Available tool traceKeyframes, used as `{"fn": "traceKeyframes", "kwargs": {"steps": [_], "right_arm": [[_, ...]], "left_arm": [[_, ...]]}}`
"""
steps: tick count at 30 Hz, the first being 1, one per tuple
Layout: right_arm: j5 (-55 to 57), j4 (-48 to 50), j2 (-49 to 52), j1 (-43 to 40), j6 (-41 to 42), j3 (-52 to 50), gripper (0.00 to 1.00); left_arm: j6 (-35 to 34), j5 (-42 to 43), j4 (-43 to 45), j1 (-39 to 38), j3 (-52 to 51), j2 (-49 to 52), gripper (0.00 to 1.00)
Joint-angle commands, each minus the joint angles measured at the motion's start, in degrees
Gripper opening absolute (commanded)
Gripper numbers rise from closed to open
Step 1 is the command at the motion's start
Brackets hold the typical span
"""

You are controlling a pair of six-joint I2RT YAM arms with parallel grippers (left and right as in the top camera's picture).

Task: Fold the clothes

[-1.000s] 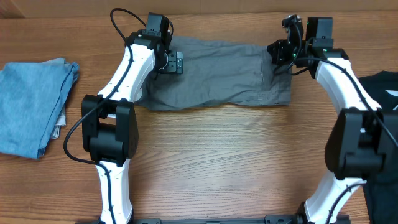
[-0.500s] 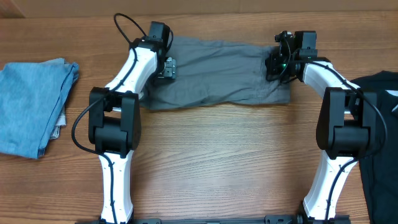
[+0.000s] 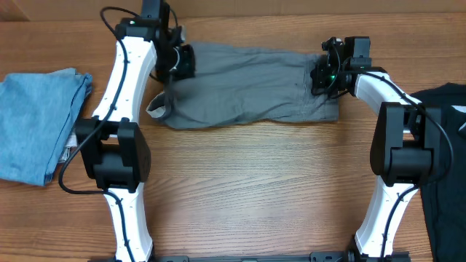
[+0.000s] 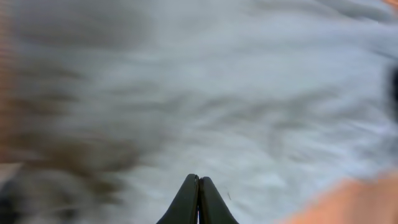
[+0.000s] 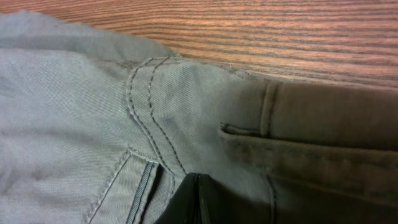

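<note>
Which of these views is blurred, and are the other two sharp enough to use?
Left wrist: heavy blur, the shorts a grey smear, only the fingertips crisp. Right wrist: sharp, stitching readable. Overhead: sharp, evenly lit, no glare.

A wooden table [image 3: 255, 189] fills the view, brown with fine darker grain running sideways. Along its far edge lies a paler strip [image 3: 291, 6]. The light is even, shadows soft.
</note>
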Motion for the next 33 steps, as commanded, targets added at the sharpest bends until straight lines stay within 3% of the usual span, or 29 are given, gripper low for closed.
{"fn": "traceKeyframes", "kwargs": {"steps": [1, 7, 11, 13, 21, 33], "right_arm": [[0.98, 0.09, 0.02, 0.13, 0.02, 0.26, 0.04], [0.98, -0.07, 0.02, 0.13, 0.02, 0.02, 0.04], [0.98, 0.09, 0.07, 0.13, 0.02, -0.5, 0.04], [0.98, 0.11, 0.07, 0.13, 0.02, -0.5, 0.04], [1.01, 0.22, 0.07, 0.13, 0.02, -0.5, 0.04], [1.01, 0.07, 0.07, 0.13, 0.02, -0.55, 0.04]], "left_arm": [[3.17, 12.59, -0.07, -5.03, -0.79, 1.2, 0.04], [6.05, 12.39, 4.09, -15.39, -0.79, 3.48, 0.04], [6.08, 12.2, 3.69, -18.45, -0.81, 5.35, 0.08], [6.05, 7.5, 2.14, -18.56, -0.81, 6.16, 0.08], [6.08, 0.76, -4.28, -16.48, -0.81, 10.82, 0.06], [8.0, -7.91, -12.15, -0.76, -0.83, 13.0, 0.05]]}}
